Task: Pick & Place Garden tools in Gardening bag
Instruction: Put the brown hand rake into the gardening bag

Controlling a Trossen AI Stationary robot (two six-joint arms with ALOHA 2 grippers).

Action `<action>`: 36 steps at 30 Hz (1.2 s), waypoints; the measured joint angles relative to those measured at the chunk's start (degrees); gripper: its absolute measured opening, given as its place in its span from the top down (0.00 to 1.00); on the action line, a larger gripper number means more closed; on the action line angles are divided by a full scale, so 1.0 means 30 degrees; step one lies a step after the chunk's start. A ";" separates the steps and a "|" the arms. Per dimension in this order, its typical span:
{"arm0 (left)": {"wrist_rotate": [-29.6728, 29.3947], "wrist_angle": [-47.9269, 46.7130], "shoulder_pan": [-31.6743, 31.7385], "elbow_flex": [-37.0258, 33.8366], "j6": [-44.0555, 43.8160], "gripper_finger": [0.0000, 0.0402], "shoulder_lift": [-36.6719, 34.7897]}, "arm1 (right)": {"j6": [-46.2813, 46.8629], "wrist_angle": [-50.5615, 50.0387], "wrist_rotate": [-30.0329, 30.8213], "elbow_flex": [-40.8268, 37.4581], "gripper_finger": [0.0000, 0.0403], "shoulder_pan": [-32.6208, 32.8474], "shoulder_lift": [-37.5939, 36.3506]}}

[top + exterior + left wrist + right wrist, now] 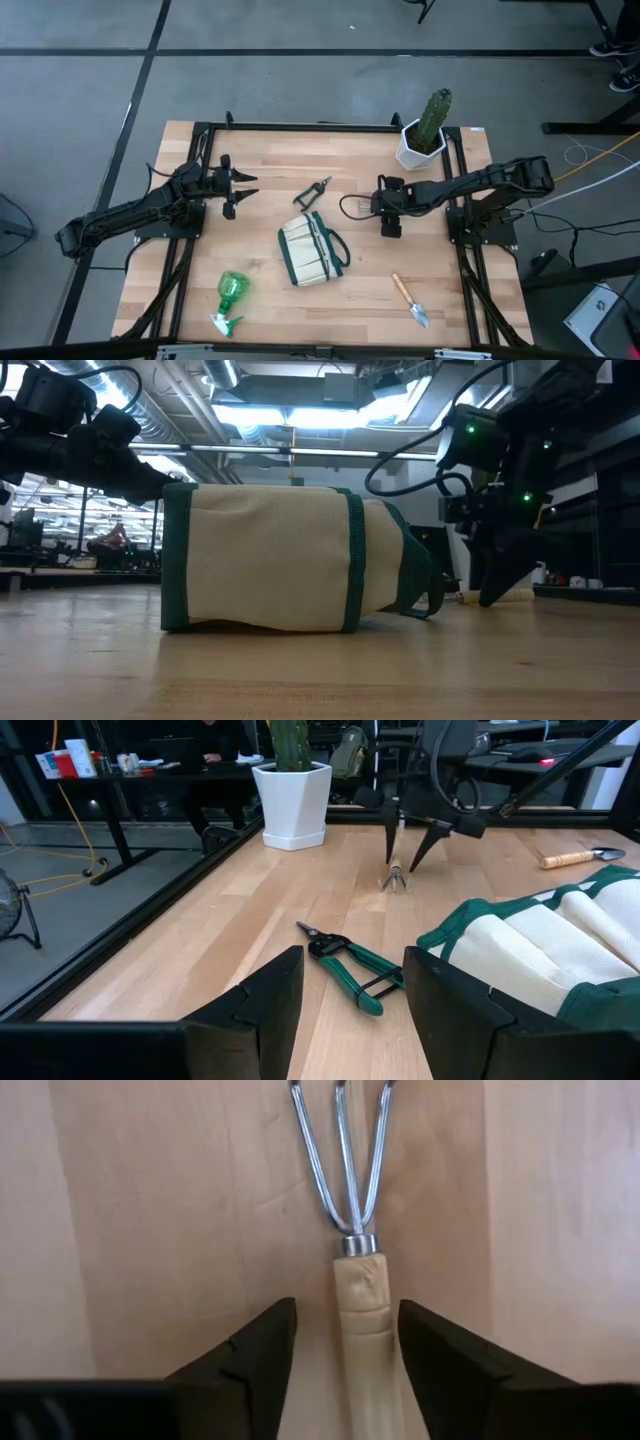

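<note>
The cream gardening bag (312, 250) with green trim lies on its side at the table's middle. The pruning shears (312, 193) lie just beyond it, and also show in the left wrist view (350, 970). The wooden-handled rake (360, 1300) lies flat on the table. My right gripper (347, 1315) points down over it, open, one finger on each side of the handle just behind the metal collar. My left gripper (243, 190) is open and empty, left of the shears. The green spray bottle (230, 300) lies near left. The trowel (410, 300) lies near right.
A cactus in a white faceted pot (425, 140) stands at the far right corner, behind my right arm. Black frame rails (460, 240) run along the table's left and right sides. Bare wood lies between the bag and the trowel.
</note>
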 joint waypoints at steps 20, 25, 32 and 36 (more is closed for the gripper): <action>0.0003 0.0007 -0.0007 0.0004 0.0000 0.58 0.0000 | 0.3655 0.0174 -0.1917 -0.0036 0.82 -0.0015 0.0036; 0.0003 0.0002 -0.0002 0.0000 -0.0007 0.58 0.0000 | 0.4657 0.0322 -0.2286 -0.0036 0.82 -0.0015 0.0051; 0.0007 0.0003 -0.0007 0.0000 0.0000 0.58 0.0000 | 0.4647 0.0325 -0.3516 0.0614 0.82 0.0625 0.0174; 0.0006 0.0007 0.0000 0.0000 0.0007 0.58 0.0007 | 0.4137 0.0666 -0.3681 0.1491 0.82 0.1166 0.0155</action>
